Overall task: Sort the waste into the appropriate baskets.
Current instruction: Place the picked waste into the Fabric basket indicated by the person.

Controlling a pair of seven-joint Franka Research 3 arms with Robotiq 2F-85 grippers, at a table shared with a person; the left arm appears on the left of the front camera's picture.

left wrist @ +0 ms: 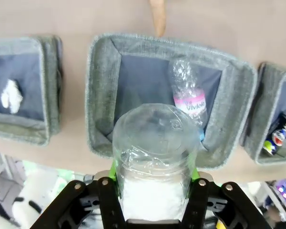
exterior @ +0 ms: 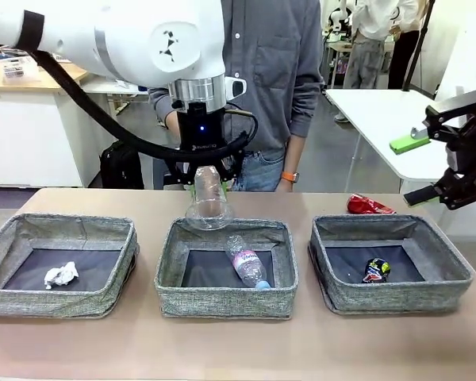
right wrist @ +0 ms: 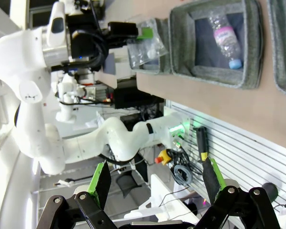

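One cup hangs clamped in the left gripper over the middle basket's twelve-o'clock rim; released here, it may bounce outside. Right gripper gapes empty.

Three baskets sit in a row: the middle basket, one to its left and one to its right. One bottle lies inside the middle basket; one cup hangs above its far rim. One tissue. Two cans: a dark one and a red one.
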